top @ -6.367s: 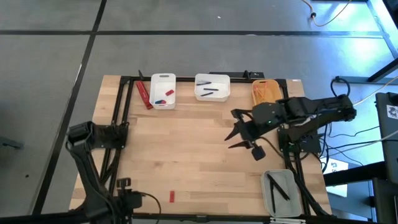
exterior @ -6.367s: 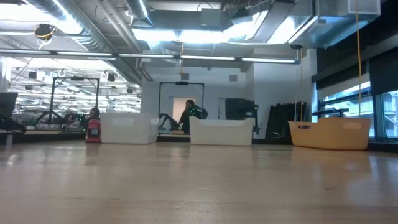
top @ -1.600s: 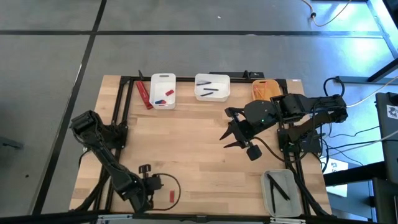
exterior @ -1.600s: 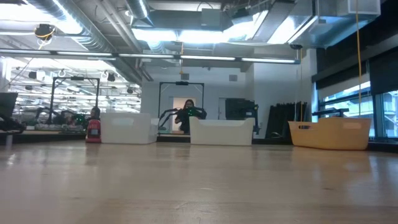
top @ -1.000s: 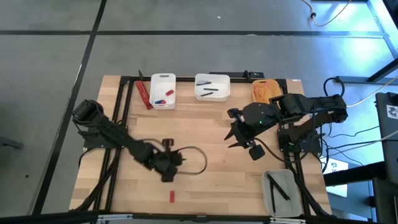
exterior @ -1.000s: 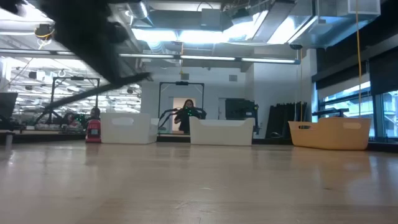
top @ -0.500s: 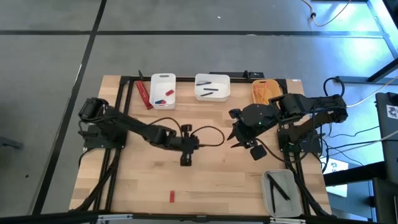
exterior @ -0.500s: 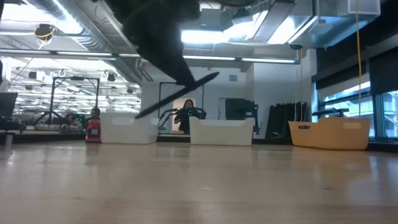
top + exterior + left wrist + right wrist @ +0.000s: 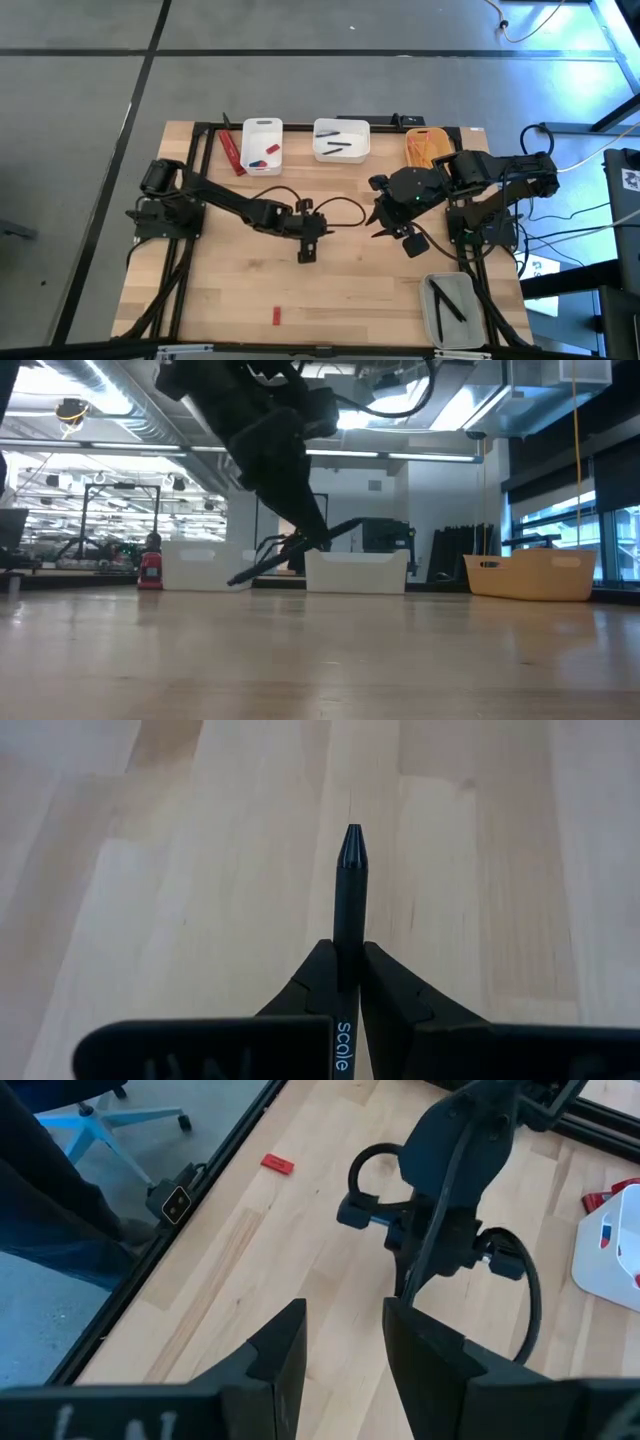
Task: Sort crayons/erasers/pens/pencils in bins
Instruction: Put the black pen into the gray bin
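Wooden table (image 9: 340,290) lies under me. My left gripper (image 9: 306,250) is clamped on a black pen (image 9: 347,900), out over the middle. A moment ago it was nearer my base. My right gripper (image 9: 378,219) waits close beside it, fingers apart, holding nothing. Ahead of both sit the bins (image 9: 341,140). A red bit (image 9: 277,316) lies behind. Bin insides are easy to see.

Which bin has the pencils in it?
The yellow-orange bin, at the right end of the far row; the pencils lie only there.
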